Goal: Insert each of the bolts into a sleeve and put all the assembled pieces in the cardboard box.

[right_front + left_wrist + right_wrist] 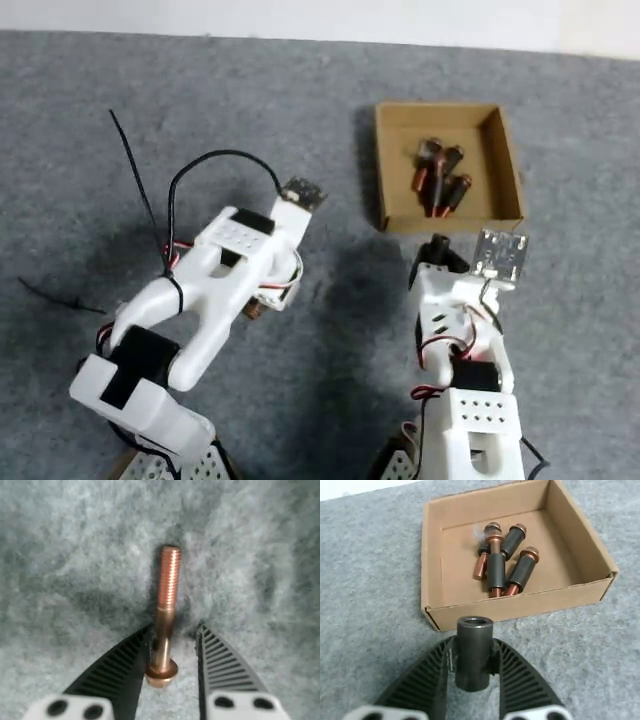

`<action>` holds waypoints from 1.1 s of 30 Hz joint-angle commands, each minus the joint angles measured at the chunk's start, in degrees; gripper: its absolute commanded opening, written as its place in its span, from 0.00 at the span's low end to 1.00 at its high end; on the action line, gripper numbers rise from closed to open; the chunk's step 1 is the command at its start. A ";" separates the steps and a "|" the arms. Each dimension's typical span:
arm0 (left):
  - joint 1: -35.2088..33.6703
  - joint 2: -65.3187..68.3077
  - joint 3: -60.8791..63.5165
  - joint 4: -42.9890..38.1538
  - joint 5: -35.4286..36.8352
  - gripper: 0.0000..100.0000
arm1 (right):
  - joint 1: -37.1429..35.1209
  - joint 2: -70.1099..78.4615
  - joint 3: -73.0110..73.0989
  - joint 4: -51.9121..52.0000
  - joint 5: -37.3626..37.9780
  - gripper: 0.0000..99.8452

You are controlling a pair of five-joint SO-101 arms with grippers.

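A copper bolt [165, 605] lies on the grey carpet, threaded end pointing away from the wrist. My left gripper [174, 629] is open and straddles its shank near the head; one finger [125, 665] touches it, while the other stands slightly apart. From above, the left gripper [256, 306] points down at the carpet left of centre. My right gripper [473, 644] is shut on a dark sleeve [474, 652], held with its bore showing, just in front of the cardboard box [520, 607]. Several bolt-and-sleeve pieces [502, 557] lie in the box [388, 170].
Grey carpet covers the whole table. Black cables [165, 215] loop over the left arm, and a loose black strand [55, 297] lies at the far left. Open carpet lies between the two arms and in front of the box.
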 commanded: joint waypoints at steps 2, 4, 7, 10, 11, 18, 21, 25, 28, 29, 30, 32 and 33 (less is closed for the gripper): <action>0.57 -0.40 0.22 -0.44 -0.26 0.15 | 0.84 -0.84 -0.66 -1.27 -0.44 0.00; 0.57 -0.40 0.22 -0.53 -0.26 0.15 | 0.84 -0.84 -0.66 -1.27 -0.44 0.00; 0.57 -0.40 0.31 -0.53 -0.26 0.15 | 0.84 -0.84 -0.66 -1.36 -0.35 0.00; 0.57 -0.40 0.31 -0.44 -0.26 0.14 | 0.84 -0.84 -0.66 -1.36 -0.35 0.00; 0.57 -0.40 0.31 -0.44 -0.26 0.13 | 0.84 -0.84 -0.57 -1.36 -0.35 0.00; 0.13 -0.40 0.31 -0.62 -0.35 0.00 | 0.84 -0.84 -0.57 -1.36 -0.35 0.00; -0.48 -0.48 0.31 -0.35 -0.44 0.01 | 0.84 -0.84 -0.57 -1.36 -0.35 0.00; -0.22 -1.54 1.19 -0.70 -6.59 0.01 | 0.84 -0.84 -0.57 -1.36 -0.35 0.00; -0.22 -4.09 2.24 -0.62 -13.19 0.01 | 0.84 -0.84 -0.57 -1.36 -0.35 0.00; -0.22 -5.23 2.42 -0.35 -15.91 0.01 | 0.84 -0.84 -0.57 -1.36 -0.26 0.00; -0.40 -6.46 2.59 -0.26 -19.34 0.01 | 0.84 -0.84 -0.57 -1.36 0.70 0.00; -0.92 -8.66 3.56 -0.09 -27.60 0.01 | 0.57 -0.92 -0.40 -1.36 3.25 0.00; -1.27 -9.71 4.09 0.62 -32.44 0.01 | 0.48 -0.92 -0.40 -1.45 4.04 0.00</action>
